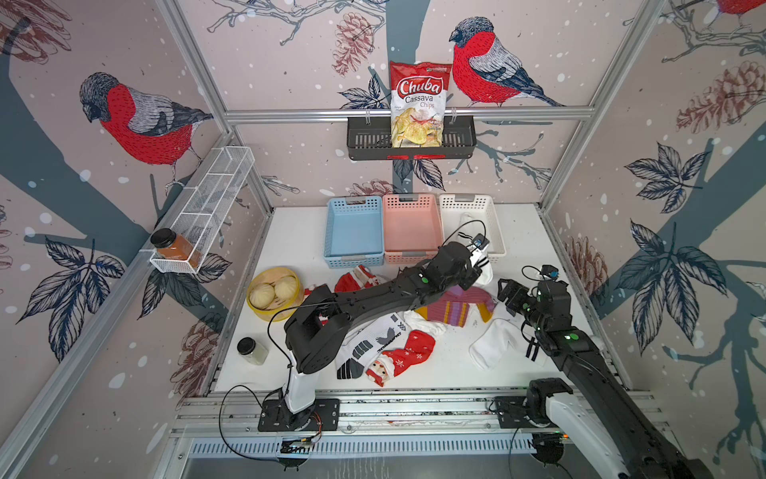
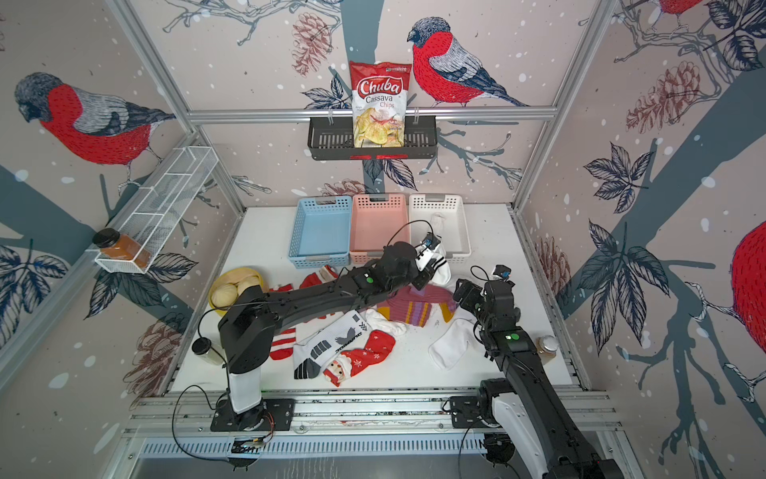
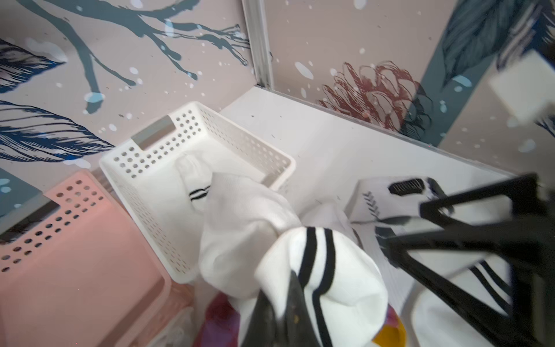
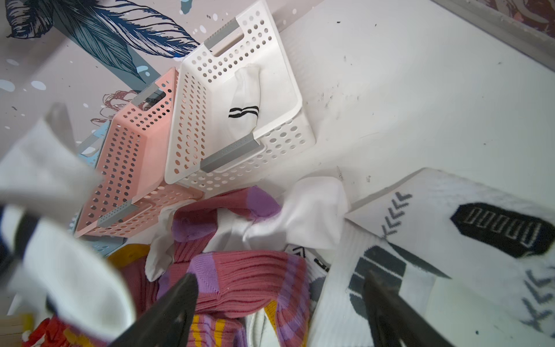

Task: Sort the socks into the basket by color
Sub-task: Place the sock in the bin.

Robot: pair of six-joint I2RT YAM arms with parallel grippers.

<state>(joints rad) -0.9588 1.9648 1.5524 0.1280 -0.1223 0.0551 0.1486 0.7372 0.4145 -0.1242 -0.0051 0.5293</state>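
The left tool (image 3: 288, 288) is clamped on a white sock with black stripes (image 3: 327, 264), holding it up at the near rim of the white basket (image 1: 496, 226) at the back of the table (image 1: 456, 373). The sock's loose end hangs towards the heap below. Another striped white sock (image 4: 244, 102) lies inside that basket. The pink basket (image 1: 410, 202) and the blue basket (image 1: 354, 203) stand in a row beside it.

The right tool (image 4: 279, 288) hovers with its jaws spread wide and nothing between them, just above a maroon-purple sock with mustard patches (image 1: 456, 309). This sock sits on top of the pile in the middle of the table. The other socks lie scattered nearer the front edge: a red Santa sock (image 1: 400, 358), touching a white sock with black marks (image 1: 371, 346), and a plain white sock (image 1: 493, 344) beside the right arm.
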